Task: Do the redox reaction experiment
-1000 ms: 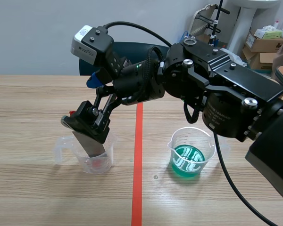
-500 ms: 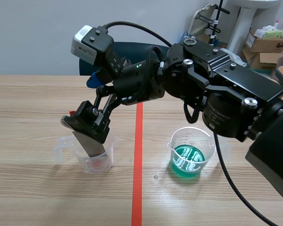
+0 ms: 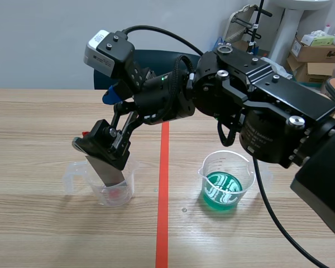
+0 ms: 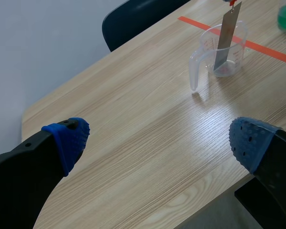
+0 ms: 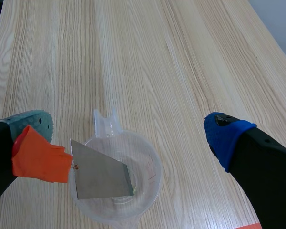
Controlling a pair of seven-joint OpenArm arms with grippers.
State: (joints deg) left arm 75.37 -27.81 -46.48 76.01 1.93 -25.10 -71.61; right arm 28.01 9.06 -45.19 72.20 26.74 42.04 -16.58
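The scene view showed the right arm (image 3: 257,111) coming in from the right and reaching past the tape line (image 3: 163,223), with the right gripper (image 3: 103,148) over the clear beaker (image 3: 109,187) on the left part of the table (image 3: 39,234). From that side the fingers stood visibly apart, and one covered the top of the strip (image 3: 106,173). The right wrist view made it plain: the jaws stood wide apart, the grey-green pad (image 5: 35,124) on one side and the blue pad (image 5: 224,136) on the other, with the beaker below and between them. The grey metal strip leaned inside the beaker, its lower end down in the cup and its upper end well above the rim. An orange tag (image 5: 38,160) was fixed to that upper end, just beside the grey-green pad; whether tag and pad touched I could not tell. The green beaker (image 3: 226,187), holding green liquid, stood across the tape line from the clear one and was clear only in the scene view; the left wrist view cut it to a sliver. The left gripper (image 4: 157,143) appeared only in its own view, its jaws apart on nothing, near the table's edge and well apart from the clear beaker ahead of it. That view also showed the strip standing nearly upright, above the rim. A dark chair (image 4: 133,19) stood behind the table. The strip's lower end was blurred by the beaker wall.
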